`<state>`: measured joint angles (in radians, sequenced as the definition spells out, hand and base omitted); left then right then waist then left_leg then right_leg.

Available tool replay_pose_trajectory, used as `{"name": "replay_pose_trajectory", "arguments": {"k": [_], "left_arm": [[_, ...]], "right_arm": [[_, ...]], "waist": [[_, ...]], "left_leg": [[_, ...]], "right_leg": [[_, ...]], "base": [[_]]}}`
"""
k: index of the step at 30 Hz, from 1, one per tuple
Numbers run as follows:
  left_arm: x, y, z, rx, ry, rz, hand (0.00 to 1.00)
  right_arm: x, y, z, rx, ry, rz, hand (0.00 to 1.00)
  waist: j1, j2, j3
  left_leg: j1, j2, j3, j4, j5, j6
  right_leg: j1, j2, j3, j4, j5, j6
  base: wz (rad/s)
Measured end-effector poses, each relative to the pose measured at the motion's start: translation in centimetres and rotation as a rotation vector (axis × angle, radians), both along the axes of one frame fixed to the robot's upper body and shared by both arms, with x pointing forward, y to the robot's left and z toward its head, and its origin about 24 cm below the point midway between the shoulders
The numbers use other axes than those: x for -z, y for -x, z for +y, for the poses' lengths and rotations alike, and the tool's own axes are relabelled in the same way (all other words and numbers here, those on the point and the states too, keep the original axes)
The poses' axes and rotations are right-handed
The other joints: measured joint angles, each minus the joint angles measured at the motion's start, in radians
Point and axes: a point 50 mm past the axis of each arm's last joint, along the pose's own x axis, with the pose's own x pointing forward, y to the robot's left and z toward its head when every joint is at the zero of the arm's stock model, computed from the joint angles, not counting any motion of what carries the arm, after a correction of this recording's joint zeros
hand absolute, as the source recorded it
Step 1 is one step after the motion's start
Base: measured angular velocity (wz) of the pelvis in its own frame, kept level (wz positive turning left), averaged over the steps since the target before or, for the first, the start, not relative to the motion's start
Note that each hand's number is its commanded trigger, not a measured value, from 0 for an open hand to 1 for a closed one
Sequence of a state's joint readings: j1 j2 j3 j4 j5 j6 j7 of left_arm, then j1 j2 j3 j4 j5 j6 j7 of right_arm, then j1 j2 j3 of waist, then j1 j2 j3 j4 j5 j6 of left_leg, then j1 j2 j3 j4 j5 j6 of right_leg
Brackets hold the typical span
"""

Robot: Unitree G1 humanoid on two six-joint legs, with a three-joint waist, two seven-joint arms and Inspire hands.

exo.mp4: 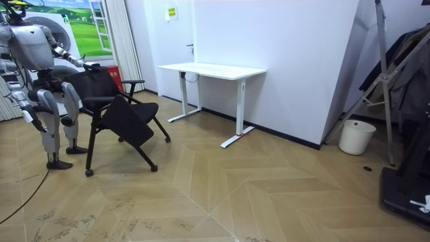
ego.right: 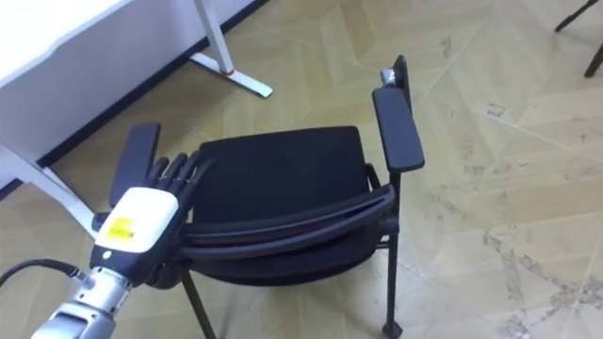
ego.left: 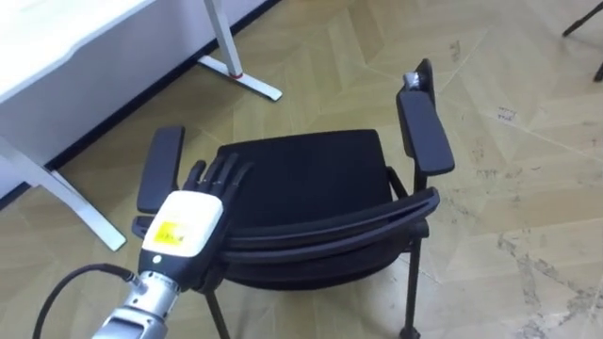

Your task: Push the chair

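Chair (ego.left: pixel 311 179): left hand (ego.left: pixel 188 221) is pressing backrest top, fingers (ego.left: pixel 224 175) lying straight, released; seat is extending ahead, desk (ego.left: pixel 57 38) ahead-left.

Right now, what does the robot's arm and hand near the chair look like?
The left hand has a white shell on its back with a yellow label, and its fingers are black. Behind it, the wrist is ribbed silver metal. A dark cable loops out beside the forearm.
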<state>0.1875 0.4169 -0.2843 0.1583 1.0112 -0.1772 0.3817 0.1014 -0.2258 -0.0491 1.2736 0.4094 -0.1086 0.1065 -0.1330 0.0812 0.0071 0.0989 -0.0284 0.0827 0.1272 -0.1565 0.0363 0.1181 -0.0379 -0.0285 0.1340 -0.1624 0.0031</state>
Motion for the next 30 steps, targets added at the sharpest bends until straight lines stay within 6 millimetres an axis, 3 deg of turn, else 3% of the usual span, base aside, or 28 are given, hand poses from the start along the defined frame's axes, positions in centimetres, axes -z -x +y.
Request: {"name": "replay_pose_trajectory", "arguments": {"k": [6, 8, 21, 22, 23, 24, 25, 30], "left_arm": [[0.4, -0.1, 0.6, -0.037, 0.023, 0.022, 0.0], [0.5, -0.4, 0.9, -0.052, 0.042, 0.031, 0.0], [2.0, -0.2, 2.1, -0.123, 0.087, 0.031, 0.03], [2.0, -0.2, 2.1, -0.125, 0.087, 0.03, 0.09], [2.1, -0.1, 2.1, -0.127, 0.087, 0.031, 0.52], [2.1, -0.1, 2.1, -0.129, 0.088, 0.032, 0.6], [2.2, -0.1, 2.0, -0.135, 0.089, 0.033, 1.0], [2.5, -0.1, 1.9, -0.168, 0.09, 0.031, 1.0]], "right_arm": [[-0.1, 0.0, -0.3, 0.011, 0.0, -0.006, 0.0], [-0.1, -0.1, -0.3, 0.007, -0.005, -0.011, 0.0], [0.0, 0.4, -0.2, -0.012, 0.004, 0.023, 0.0], [0.0, 0.3, -0.2, -0.021, 0.006, 0.025, 0.0], [0.0, 0.3, -0.2, -0.034, 0.008, 0.029, 0.0], [0.0, 0.4, -0.2, -0.037, 0.009, 0.031, 0.0], [0.0, 0.4, -0.2, -0.039, 0.011, 0.032, 0.0], [0.0, 0.2, -0.2, -0.042, 0.012, 0.034, 0.0]], "waist": [[0.0, -0.001, 0.0009], [0.0, -0.002, 0.0018], [-0.003, -0.011, -0.0081], [-0.004, -0.014, -0.0098], [-0.004, -0.017, -0.0115], [-0.005, -0.019, -0.0124], [-0.005, -0.021, -0.0131], [-0.007, -0.021, -0.0132]], "left_leg": [[-0.001, 0.001, 0.0, 0.0, -0.004, -0.003], [-0.003, 0.004, -0.002, 0.0, -0.019, -0.004], [0.016, 0.013, 0.029, 0.008, -0.026, -0.005], [0.018, 0.013, 0.03, 0.008, -0.026, -0.005], [0.021, 0.013, 0.03, 0.008, -0.026, -0.005], [0.022, 0.013, 0.03, 0.008, -0.026, -0.005], [0.028, 0.013, 0.031, 0.008, -0.026, -0.005], [0.035, 0.015, 0.04, 0.006, -0.026, -0.005]], "right_leg": [[-0.003, 0.002, -0.002, 0.0, -0.002, 0.003], [-0.01, 0.007, -0.003, -0.001, -0.013, 0.006], [-0.009, 0.016, 0.026, 0.016, -0.015, 0.004], [-0.006, 0.016, 0.026, 0.014, -0.015, 0.004], [-0.001, 0.016, 0.025, 0.01, -0.015, 0.004], [0.004, 0.016, 0.025, 0.004, -0.015, 0.003], [0.007, 0.017, 0.026, 0.001, -0.015, 0.003], [0.009, 0.018, 0.031, 0.004, -0.015, 0.003]], "base": [[-0.02], [0.0], [-0.07], [0.0], [0.0], [0.0], [-0.04], [-0.03]]}}
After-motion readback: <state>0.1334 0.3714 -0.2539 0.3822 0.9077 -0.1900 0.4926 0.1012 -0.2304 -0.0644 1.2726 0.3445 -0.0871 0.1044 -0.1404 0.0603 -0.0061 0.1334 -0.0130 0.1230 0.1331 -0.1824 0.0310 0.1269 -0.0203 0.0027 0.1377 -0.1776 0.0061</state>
